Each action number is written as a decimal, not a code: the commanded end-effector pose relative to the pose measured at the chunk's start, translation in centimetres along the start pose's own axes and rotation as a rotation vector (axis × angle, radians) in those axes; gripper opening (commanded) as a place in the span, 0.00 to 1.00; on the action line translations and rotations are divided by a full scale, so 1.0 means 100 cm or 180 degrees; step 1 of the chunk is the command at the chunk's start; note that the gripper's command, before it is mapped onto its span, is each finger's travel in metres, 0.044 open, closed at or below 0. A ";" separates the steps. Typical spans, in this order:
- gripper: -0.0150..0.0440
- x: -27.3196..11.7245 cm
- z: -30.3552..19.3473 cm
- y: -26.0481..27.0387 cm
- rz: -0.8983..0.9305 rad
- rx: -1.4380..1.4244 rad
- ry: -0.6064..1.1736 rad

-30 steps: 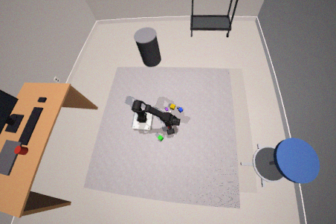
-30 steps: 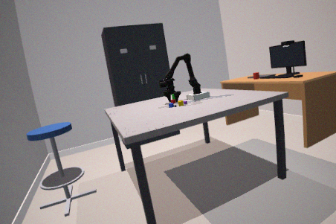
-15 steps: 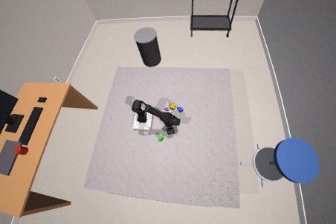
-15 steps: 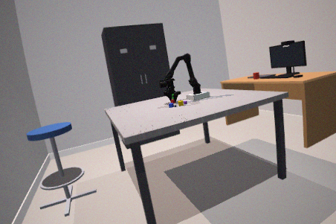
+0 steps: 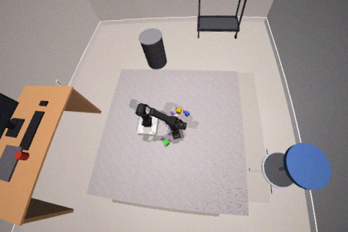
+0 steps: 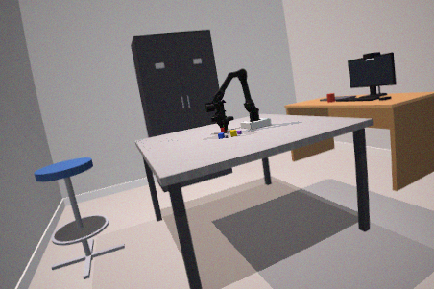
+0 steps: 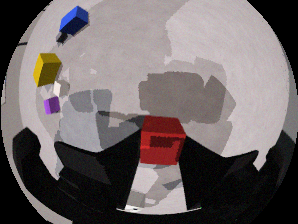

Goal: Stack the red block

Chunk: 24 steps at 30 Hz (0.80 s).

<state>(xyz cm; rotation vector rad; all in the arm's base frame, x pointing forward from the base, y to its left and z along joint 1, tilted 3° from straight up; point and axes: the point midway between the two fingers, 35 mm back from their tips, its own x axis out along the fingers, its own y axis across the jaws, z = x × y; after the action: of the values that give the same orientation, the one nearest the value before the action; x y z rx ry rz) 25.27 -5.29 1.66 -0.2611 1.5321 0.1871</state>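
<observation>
Red block, green tower.
</observation>
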 end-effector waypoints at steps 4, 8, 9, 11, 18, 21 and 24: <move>0.25 -0.030 0.002 -0.001 -0.0022 -0.0009 -0.0018; 0.25 -0.052 0.002 -0.001 -0.0022 -0.0009 -0.0019; 0.25 -0.058 0.002 0.000 -0.0022 -0.0009 -0.0019; 0.25 -0.069 0.001 0.000 -0.0022 -0.0009 -0.0019; 0.25 -0.104 0.001 0.000 -0.0021 -0.0009 -0.0019; 0.25 -0.110 0.001 0.000 -0.0021 -0.0009 -0.0019; 0.25 -0.109 0.002 0.000 -0.0021 -0.0011 -0.0022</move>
<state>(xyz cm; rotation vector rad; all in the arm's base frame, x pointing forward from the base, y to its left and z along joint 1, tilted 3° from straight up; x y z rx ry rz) 25.23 -4.79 12.41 -0.2702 1.5150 0.1890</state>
